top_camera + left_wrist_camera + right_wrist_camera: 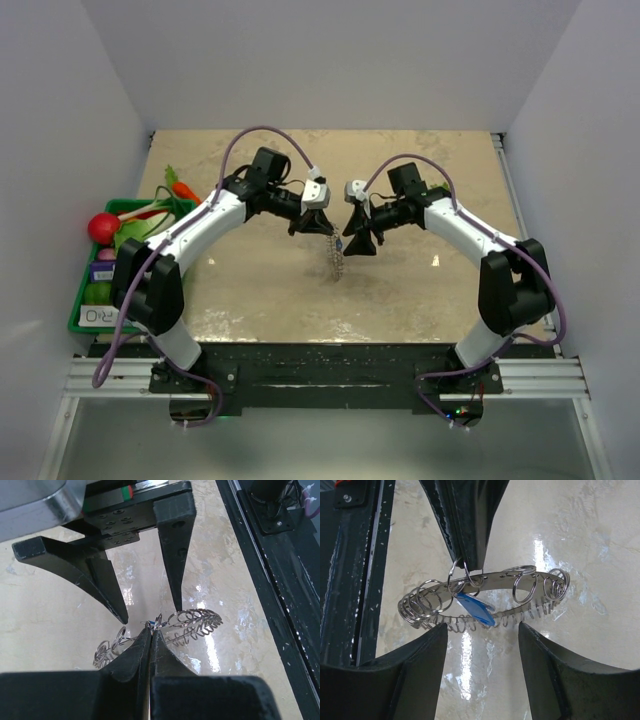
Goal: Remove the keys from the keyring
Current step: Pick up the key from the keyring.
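One blue key is dangling from the keyring the left gripper is clamping; right gripper, gaping empty, is needing to pinch it.

— What's the bench like?
— Pale beige and marbled, glossy enough to throw bright glare spots.
— Anything lying on it?
— A green tray at its left edge. It holds a carrot, a round red thing and a white label.
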Robot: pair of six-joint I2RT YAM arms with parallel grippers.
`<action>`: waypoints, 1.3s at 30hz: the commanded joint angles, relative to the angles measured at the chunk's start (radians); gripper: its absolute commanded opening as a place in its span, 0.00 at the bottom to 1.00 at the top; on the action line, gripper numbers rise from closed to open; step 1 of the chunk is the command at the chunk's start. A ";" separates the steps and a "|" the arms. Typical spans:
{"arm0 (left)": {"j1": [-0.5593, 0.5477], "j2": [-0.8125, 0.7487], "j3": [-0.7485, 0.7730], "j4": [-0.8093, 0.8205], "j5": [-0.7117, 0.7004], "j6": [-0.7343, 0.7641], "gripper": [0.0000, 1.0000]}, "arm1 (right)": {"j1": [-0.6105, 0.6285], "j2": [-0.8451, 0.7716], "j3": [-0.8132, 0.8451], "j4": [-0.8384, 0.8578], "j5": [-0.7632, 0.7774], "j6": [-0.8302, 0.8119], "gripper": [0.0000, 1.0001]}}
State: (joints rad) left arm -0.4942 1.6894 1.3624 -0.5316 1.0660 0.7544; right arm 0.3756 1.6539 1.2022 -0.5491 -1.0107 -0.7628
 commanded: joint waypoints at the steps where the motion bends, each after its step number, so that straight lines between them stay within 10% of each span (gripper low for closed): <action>1: -0.004 -0.054 0.041 -0.024 0.064 0.069 0.00 | 0.002 -0.023 0.025 0.041 -0.062 0.043 0.62; 10: -0.006 -0.069 0.017 -0.050 0.111 0.112 0.00 | 0.002 -0.074 -0.024 0.169 -0.084 0.142 0.61; 24: -0.006 -0.068 0.010 -0.030 0.109 0.103 0.00 | 0.005 0.076 0.135 -0.284 -0.160 -0.211 0.52; 39: -0.006 -0.071 0.004 -0.021 0.111 0.099 0.00 | 0.016 0.006 0.043 -0.055 -0.134 -0.033 0.54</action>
State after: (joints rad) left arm -0.4942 1.6730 1.3621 -0.5922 1.1263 0.8337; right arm 0.3862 1.6989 1.2430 -0.6266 -1.1149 -0.7959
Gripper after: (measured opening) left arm 0.021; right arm 0.531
